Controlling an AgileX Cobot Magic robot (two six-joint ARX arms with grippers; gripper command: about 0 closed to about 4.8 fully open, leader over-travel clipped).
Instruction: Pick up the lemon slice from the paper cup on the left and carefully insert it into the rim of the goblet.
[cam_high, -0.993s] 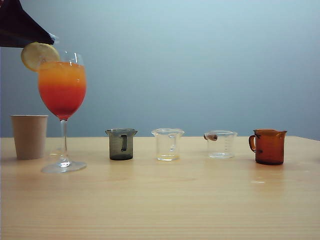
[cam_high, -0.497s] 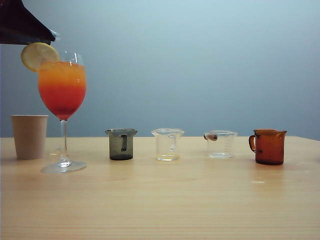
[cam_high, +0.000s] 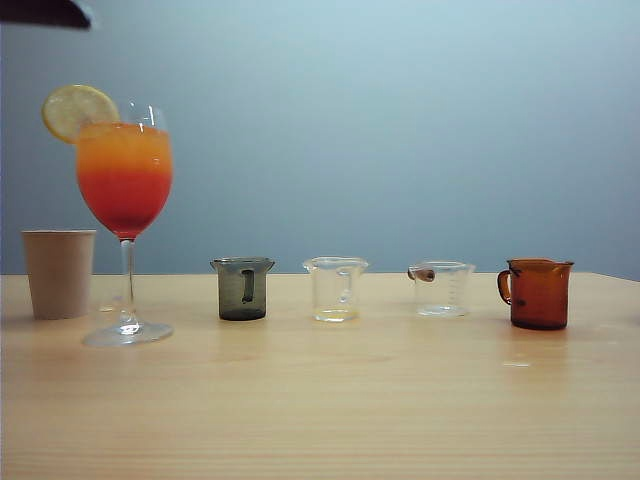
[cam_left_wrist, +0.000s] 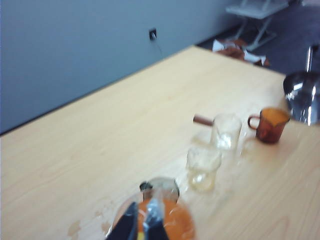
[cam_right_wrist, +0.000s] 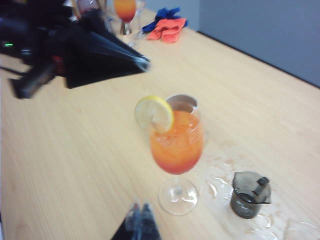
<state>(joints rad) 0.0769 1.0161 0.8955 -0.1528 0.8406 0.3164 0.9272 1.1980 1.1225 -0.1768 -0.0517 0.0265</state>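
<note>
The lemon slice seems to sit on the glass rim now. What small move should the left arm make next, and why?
Probably a short retreat up and away from the tall clear stemmed goblet. The thin round pale-yellow lemon slice sits on its rim and nothing holds it. The left end effector is shut, empty and above the glass; the right end effector is shut high above the table.

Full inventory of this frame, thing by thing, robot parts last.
goblet: 1, clear, orange-over-red drink, table left
lemon slice: 1, pale yellow, on goblet rim
paper cup: 1, beige, left of goblet
grey jug: 1, dark grey, right of goblet
clear measuring cups: 2, transparent, mid table
amber jug: 1, amber-brown, far right
table: 1, light wood
left gripper: 1, black, shut, above and clear of the slice
right gripper: 1, black, shut, high above the table
</note>
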